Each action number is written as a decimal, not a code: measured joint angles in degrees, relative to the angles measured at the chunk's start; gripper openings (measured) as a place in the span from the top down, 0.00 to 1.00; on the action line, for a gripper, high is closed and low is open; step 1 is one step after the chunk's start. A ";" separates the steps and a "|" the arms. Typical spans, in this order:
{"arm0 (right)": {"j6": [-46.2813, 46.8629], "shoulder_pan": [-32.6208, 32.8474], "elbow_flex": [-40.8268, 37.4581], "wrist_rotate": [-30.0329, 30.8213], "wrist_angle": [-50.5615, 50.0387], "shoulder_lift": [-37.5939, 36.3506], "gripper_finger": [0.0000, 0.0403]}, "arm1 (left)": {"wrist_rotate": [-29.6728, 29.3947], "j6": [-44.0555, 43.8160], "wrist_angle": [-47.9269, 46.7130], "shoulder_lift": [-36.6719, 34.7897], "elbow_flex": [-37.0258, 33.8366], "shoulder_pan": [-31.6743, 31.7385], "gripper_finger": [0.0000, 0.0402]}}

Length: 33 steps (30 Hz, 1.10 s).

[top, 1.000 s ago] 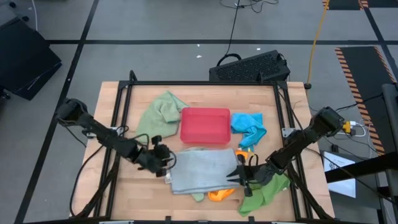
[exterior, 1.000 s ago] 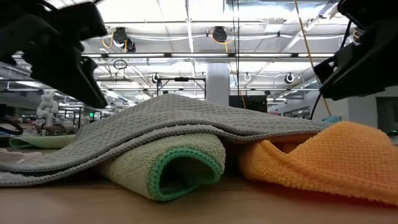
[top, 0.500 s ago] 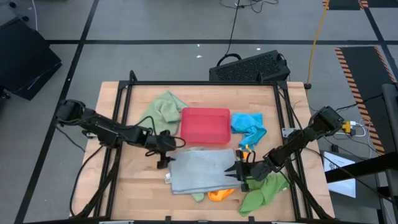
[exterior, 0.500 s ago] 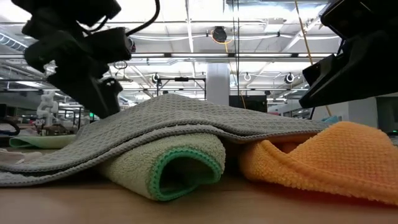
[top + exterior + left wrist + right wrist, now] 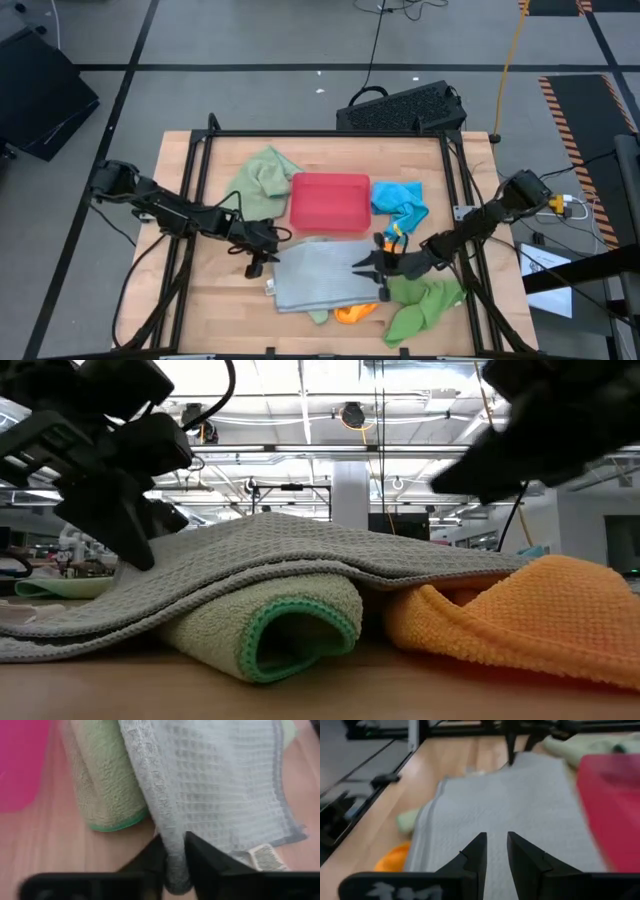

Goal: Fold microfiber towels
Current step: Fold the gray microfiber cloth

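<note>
Two grippers: both at the grey towel, which lies just in front of the red tray.
Left gripper: fingers drawn in narrow, pinching the grey towel's edge; the cloth bunches between them in the left wrist view. It sits at the towel's left corner, front-left of the tray.
Right gripper: fingers close together with a slim gap, over the grey towel's right side, front-right of the tray. Whether it pinches cloth I cannot tell.
Grey towel: spread flat, waffle weave, draped over two others in the low view.
Sage towel: rolled under the grey one, green-edged, showing at its front.
Orange towel: under the grey one's front right corner, a small gap from the sage roll's side.
Second sage towel: crumpled, touching the tray's left side.
Blue towel: crumpled, touching the tray's right side.
Bright green towel: heaped front-right of the tray, beside the grey towel.
Table: pale wood planks, dark metal frame round it.
Room: grey floor with taped lines; a black keyboard-like case behind the table, well beyond the tray; ceiling lights and pipework in the low view.
</note>
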 joint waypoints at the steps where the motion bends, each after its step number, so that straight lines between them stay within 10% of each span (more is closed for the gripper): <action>1: 0.05 -1.16 1.53 0.02 -0.52 0.03 0.84 | -0.18 -0.11 -0.06 -0.67 0.20 -0.33 0.92; 15: -7.18 -8.38 30.65 -1.61 -13.98 14.26 0.69 | -4.60 -0.08 -8.82 -7.45 8.83 -7.35 0.97; 33: -8.36 1.27 55.51 0.49 -23.26 38.24 0.55 | -11.73 -5.62 -6.78 -7.15 9.57 -12.17 0.95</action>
